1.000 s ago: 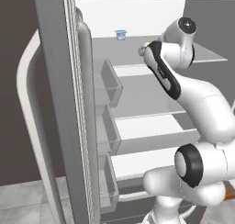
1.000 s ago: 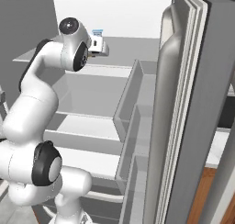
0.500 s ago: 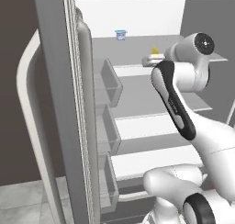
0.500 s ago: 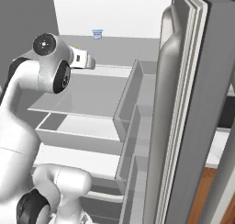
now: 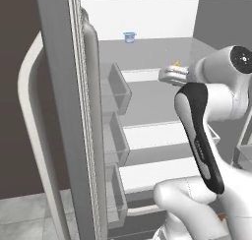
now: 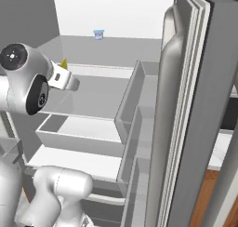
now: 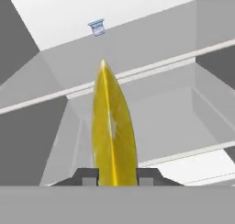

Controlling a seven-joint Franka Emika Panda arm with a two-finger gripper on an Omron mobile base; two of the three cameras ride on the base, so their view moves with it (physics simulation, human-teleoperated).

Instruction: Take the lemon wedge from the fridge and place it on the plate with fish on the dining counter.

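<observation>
Carrying the lemon wedge [image 7: 112, 131] clamped upright between its fingertips [image 7: 88, 176], the gripper [image 7: 114, 176] at bottom centre should leave the fridge [image 6: 139, 110] slowly, level, clear of the open doors.

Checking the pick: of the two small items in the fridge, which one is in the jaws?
The yellow lemon wedge, clamped between the jaws. The small blue cup sits untouched at the back of the shelf.
</observation>
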